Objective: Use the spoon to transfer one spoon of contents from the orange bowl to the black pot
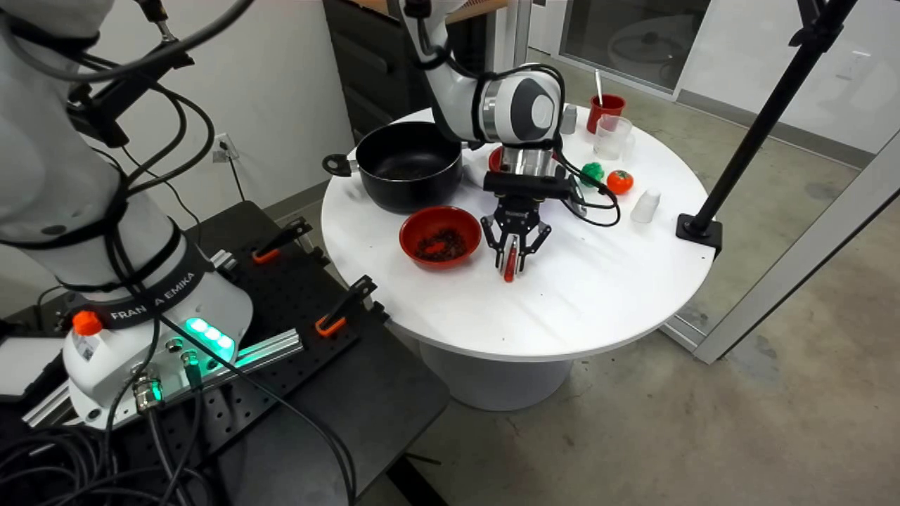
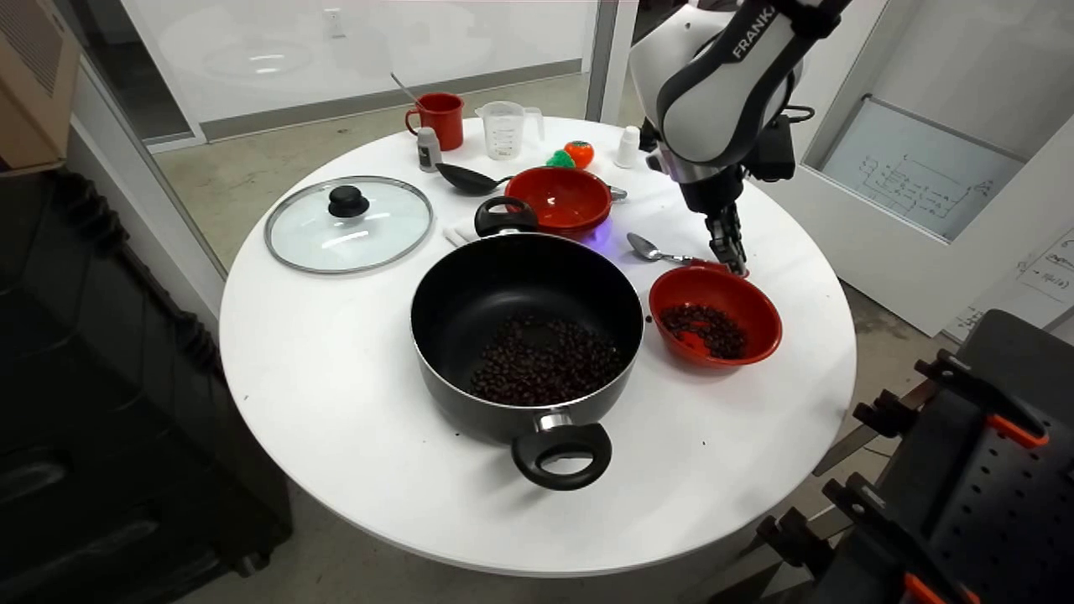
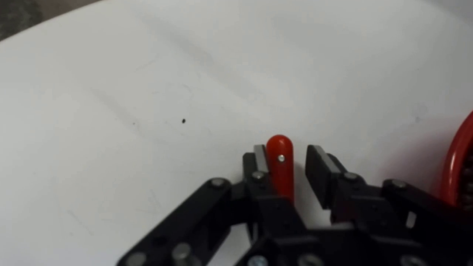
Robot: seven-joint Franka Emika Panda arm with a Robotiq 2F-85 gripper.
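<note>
The spoon lies on the white table. Its red handle (image 1: 509,273) is between the fingers of my gripper (image 1: 510,263), and its metal scoop (image 2: 644,246) points away towards the table's middle. In the wrist view, the handle's end (image 3: 281,173) lies close against one finger of my gripper (image 3: 286,153), with a gap to the other finger, so the jaws are open around it. The orange bowl (image 1: 413,237) with dark beans stands beside the gripper; it also shows in an exterior view (image 2: 762,317) and the wrist view (image 3: 451,166). The black pot (image 2: 457,394), also with beans, stands beside the bowl (image 1: 415,195).
Another red bowl (image 2: 558,201) stands behind the pot. A glass lid (image 2: 336,239), black ladle (image 2: 466,179), red mug (image 2: 442,124), measuring cup (image 2: 503,132), tomato (image 2: 579,154) and shakers (image 2: 628,148) lie farther back. A black pole (image 1: 766,119) is clamped at the table edge.
</note>
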